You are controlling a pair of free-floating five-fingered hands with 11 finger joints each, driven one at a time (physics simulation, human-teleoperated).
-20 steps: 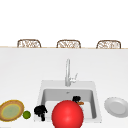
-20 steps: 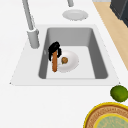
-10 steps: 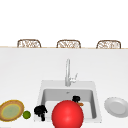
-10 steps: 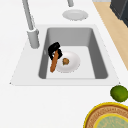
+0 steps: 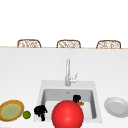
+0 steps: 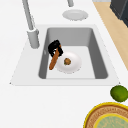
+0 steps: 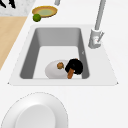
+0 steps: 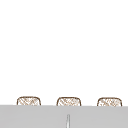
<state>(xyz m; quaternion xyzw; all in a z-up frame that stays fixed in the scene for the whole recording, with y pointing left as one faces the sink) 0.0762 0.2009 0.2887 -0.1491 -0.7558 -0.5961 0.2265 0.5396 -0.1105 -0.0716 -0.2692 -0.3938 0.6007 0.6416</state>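
While curled: the right hand gripped a brown carrot inside the sink.
Carrot: slanted, its lower end just beside a white plate on the basin floor.
Progress: carrot gripped, apparently not yet set down.
Plate: carried a small brown ball.
Left hand: idle, fingers curled, near a lime on the worktop.

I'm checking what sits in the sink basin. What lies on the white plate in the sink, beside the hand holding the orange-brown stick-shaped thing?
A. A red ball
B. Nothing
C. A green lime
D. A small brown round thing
D: in the left side view a small brown round thing rests on the white plate in the sink, next to the right hand curled round the orange-brown stick.
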